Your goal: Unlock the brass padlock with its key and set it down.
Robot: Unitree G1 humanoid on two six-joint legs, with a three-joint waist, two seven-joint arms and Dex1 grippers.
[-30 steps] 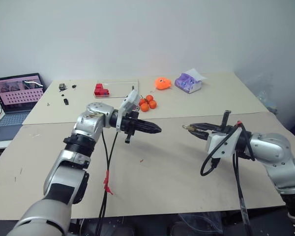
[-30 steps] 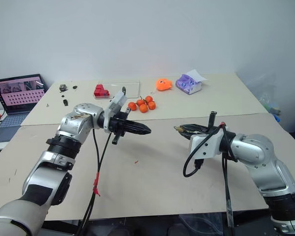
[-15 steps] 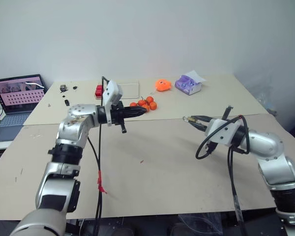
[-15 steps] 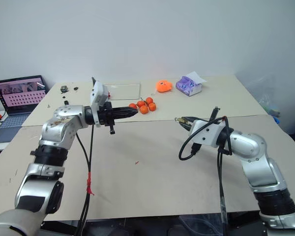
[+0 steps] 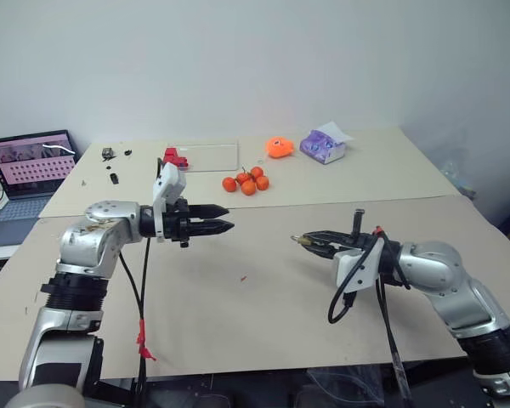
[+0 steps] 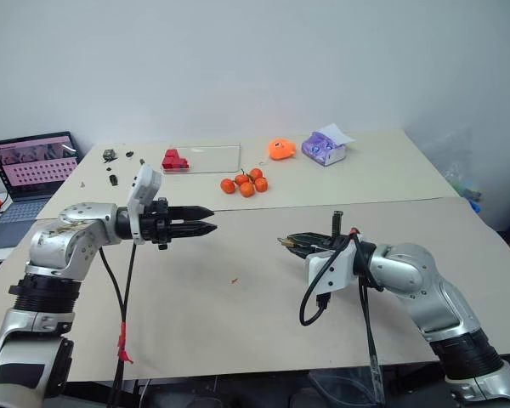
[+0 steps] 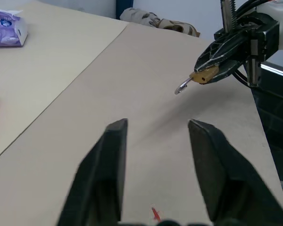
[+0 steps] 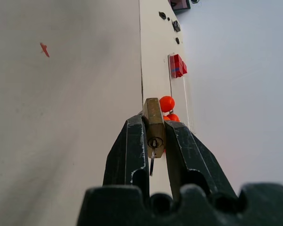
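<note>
Above the near table (image 5: 263, 323), at about four o'clock from its middle, I see my right gripper (image 5: 302, 241) clamped on the brass padlock (image 8: 153, 126), its two fingers (image 8: 130, 150) pressing the gold body's sides, the key (image 8: 152, 162) sitting in the keyhole. Over at nine o'clock my left gripper (image 5: 224, 218) hovers with its jaws parted around nothing, aimed toward the padlock. Farther off, at twelve o'clock, lie the oranges (image 5: 246, 182), and at ten o'clock the laptop (image 5: 27, 170).
</note>
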